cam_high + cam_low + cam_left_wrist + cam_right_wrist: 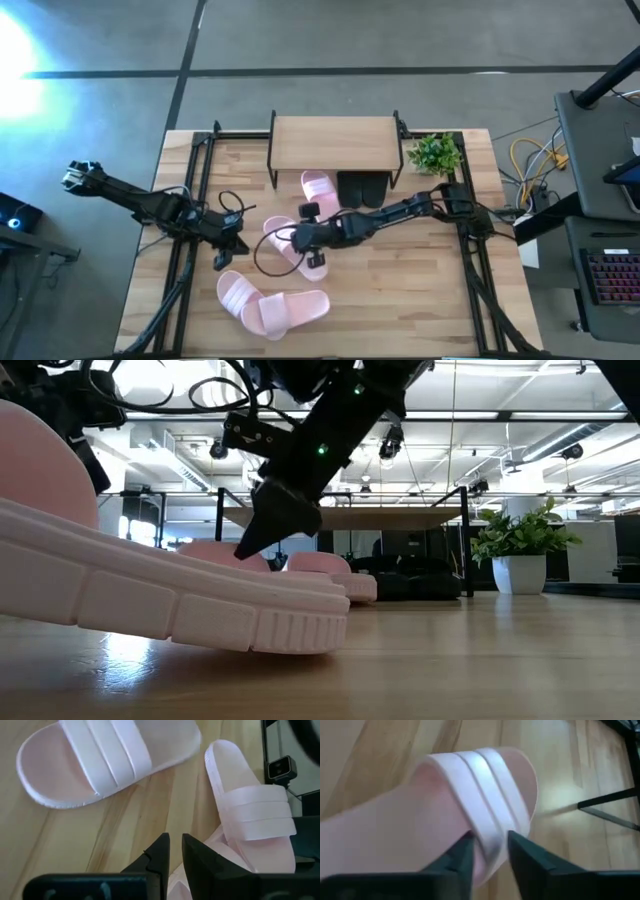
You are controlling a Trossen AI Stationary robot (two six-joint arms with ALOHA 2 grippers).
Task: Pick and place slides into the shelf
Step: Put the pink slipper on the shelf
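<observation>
A pale pink slide (278, 240) lies mid-table, and my right gripper (302, 240) reaches to it from the right and is closing on its strap. My left gripper (226, 254) hovers just left of it, fingers nearly together (175, 851) with nothing between them. Two more pink slides (240, 293) (297, 310) lie crossed near the near edge; they also show in the left wrist view (100, 755) (255, 815). Under the shelf (330, 140) sit another pink slide (320, 187), heel sticking out, and the black slides (362, 188). My right gripper (490, 847) has the pink slide's wide strap (487, 827) between its two fingers. The fingers come slanting down from the table's right side (268, 525). Whether the sole is clear of the table, I cannot tell.
A small potted plant (435, 155) stands right of the shelf at the far edge. Black frame rails run along both table sides (190, 200) (468, 230). One pink slide (150, 595) fills the low view's near left. Bare wood lies at the table's near right (400, 300).
</observation>
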